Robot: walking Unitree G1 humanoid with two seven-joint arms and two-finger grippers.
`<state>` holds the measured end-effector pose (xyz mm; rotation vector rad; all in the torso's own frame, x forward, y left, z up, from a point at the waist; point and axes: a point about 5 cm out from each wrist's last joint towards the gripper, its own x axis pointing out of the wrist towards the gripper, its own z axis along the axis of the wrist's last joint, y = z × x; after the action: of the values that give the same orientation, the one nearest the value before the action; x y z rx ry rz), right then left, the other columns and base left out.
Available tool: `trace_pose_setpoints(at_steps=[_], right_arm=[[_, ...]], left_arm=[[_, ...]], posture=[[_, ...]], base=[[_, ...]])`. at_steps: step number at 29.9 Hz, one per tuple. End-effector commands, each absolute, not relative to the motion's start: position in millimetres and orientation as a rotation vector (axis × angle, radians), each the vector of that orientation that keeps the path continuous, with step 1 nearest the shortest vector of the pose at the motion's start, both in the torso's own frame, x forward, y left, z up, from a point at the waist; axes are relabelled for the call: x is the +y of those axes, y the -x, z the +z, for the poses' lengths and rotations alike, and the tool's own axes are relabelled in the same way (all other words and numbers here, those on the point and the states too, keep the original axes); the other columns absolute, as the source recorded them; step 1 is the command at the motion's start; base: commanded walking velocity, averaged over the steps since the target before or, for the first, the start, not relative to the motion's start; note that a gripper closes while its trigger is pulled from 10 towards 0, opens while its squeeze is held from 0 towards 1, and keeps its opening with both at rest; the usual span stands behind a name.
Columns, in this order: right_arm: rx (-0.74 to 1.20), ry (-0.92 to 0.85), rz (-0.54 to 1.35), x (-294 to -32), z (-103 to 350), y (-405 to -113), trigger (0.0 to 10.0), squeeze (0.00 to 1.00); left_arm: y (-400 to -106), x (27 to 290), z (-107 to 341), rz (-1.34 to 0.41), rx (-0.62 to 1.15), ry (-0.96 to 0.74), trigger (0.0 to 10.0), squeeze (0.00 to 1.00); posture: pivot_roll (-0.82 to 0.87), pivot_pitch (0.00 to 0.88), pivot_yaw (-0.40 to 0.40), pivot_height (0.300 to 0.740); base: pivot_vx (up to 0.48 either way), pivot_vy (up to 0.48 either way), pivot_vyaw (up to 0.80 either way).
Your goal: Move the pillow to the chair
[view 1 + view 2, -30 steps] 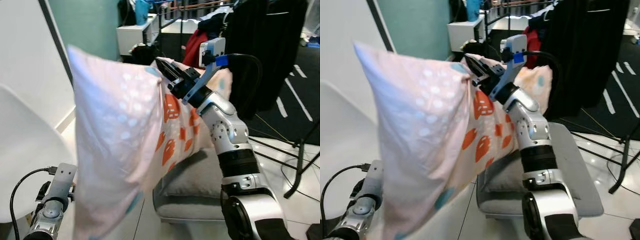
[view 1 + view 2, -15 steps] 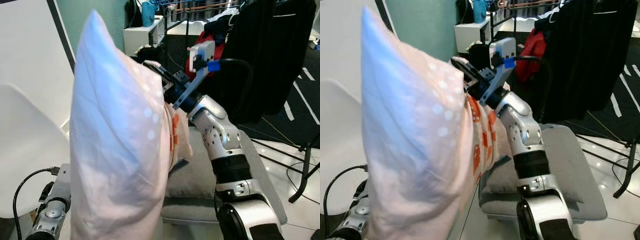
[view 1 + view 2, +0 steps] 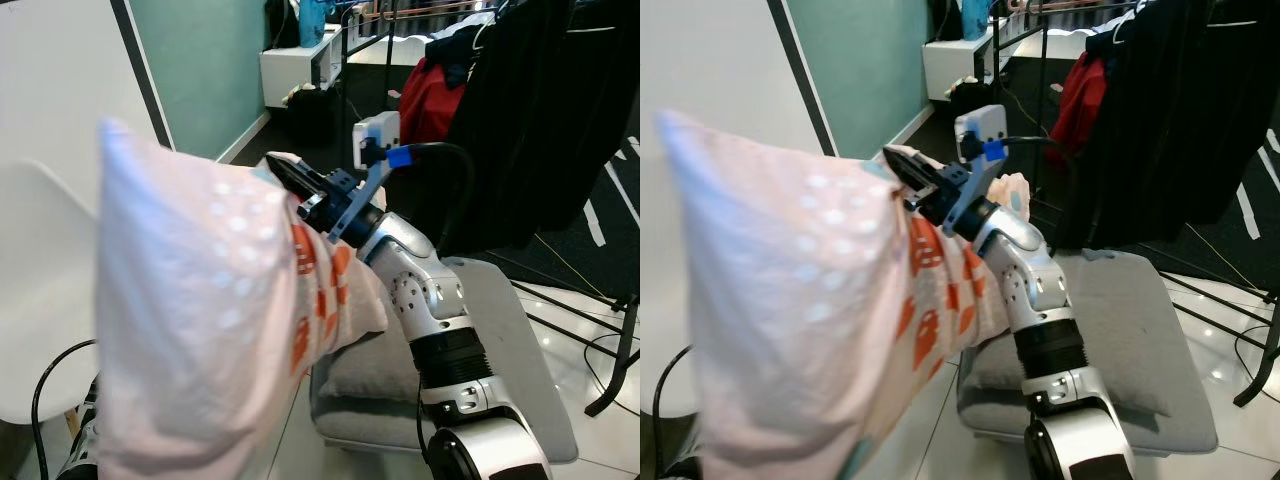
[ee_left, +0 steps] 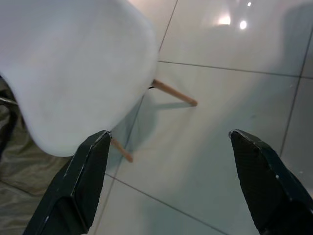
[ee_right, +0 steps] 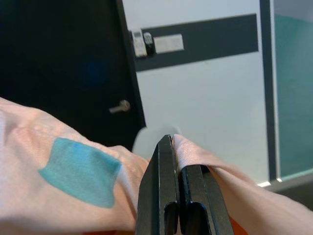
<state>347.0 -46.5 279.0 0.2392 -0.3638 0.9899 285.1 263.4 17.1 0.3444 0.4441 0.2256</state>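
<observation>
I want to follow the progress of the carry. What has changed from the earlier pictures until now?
The right gripper has swung the pillow toward the robot's left, nearer the white chair. The pillow turned edge-on midway and now shows its broad face again. The camera also turned left. The grip stays shut on the pillow's edge, the left gripper stays open and low, and the grey cushion stays put.

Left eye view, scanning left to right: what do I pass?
White chair → pillow → right gripper pinching its edge → grey cushion → black garments.
</observation>
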Motion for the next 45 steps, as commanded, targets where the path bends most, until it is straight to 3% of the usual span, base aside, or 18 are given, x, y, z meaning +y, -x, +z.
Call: trace_pose_setpoints(at_steps=[1,8,16,45], right_arm=[[-0.432,-0.253,1.006,-46.4,293.2,-340.8,10.0,0.0],[-0.432,-0.248,1.012,-45.8,294.2,-340.0,10.0,0.0],[-0.428,-0.251,1.004,-46.6,293.7,-338.3,10.0,0.0],[-0.409,-0.222,0.942,-51.9,293.0,-344.2,10.0,0.0]], left_arm=[[-282.2,266.2,15.8,0.236,0.446,-0.342,10.0,0.0],[-284.5,266.4,18.7,0.24,0.431,-0.337,10.0,0.0],[-285.3,265.1,19.7,0.235,0.423,-0.344,10.0,0.0],[-289.6,261.5,22.9,0.217,0.405,-0.336,10.0,0.0]], posture=[[-0.16,0.053,-0.006,0.74],[-0.17,0.057,-0.006,0.74],[-0.17,0.067,0.002,0.74],[-0.17,0.06,0.0,0.74]], base=[[0.0,0.0,0.79],[0.0,0.0,0.79],[0.0,-0.475,0.79],[0.0,-0.017,0.79]])
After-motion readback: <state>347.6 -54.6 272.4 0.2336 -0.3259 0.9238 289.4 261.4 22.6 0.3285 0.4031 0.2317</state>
